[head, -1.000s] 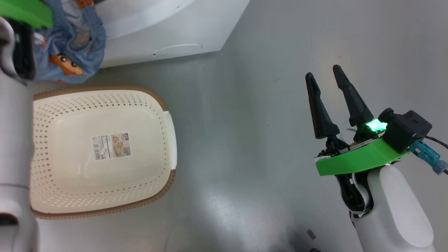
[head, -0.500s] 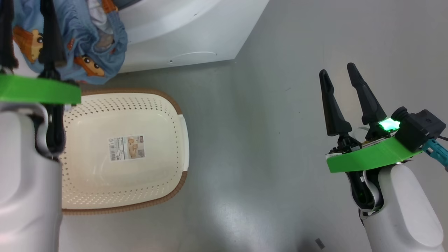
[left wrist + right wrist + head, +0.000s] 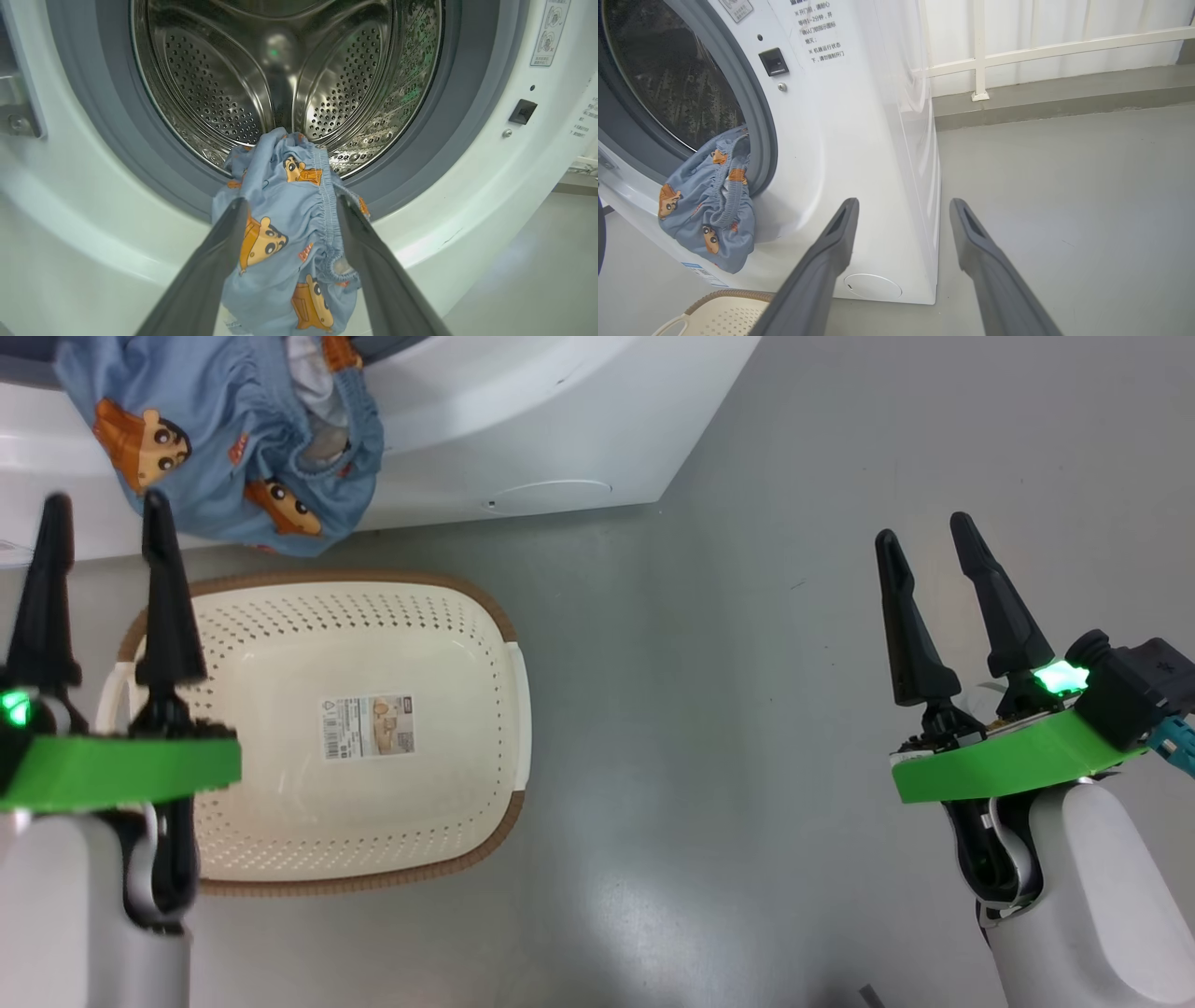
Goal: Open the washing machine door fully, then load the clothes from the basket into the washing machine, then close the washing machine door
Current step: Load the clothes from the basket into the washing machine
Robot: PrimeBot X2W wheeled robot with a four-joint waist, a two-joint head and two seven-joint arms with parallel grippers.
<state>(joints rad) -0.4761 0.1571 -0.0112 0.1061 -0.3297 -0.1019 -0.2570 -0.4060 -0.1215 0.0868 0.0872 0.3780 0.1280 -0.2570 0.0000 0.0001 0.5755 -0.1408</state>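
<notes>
Our left hand (image 3: 105, 504), wide and empty, points straight at the clothes (image 3: 285, 242), which droop out over the lip of the drum (image 3: 280, 70), far nearer it than our wide, empty right hand (image 3: 922, 527).

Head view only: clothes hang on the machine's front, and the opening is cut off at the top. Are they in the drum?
Observer: Barely. Left wrist view: the clothes drape over the bottom lip of the gasket; only their top edge reaches the drum.
Operator: Anything deeper in?
Observer: Behind them I see bare perforated steel.
Operator: Latch side blocked?
Observer: No. Right wrist view: the latch socket sits well above the clothes, uncovered.
</notes>
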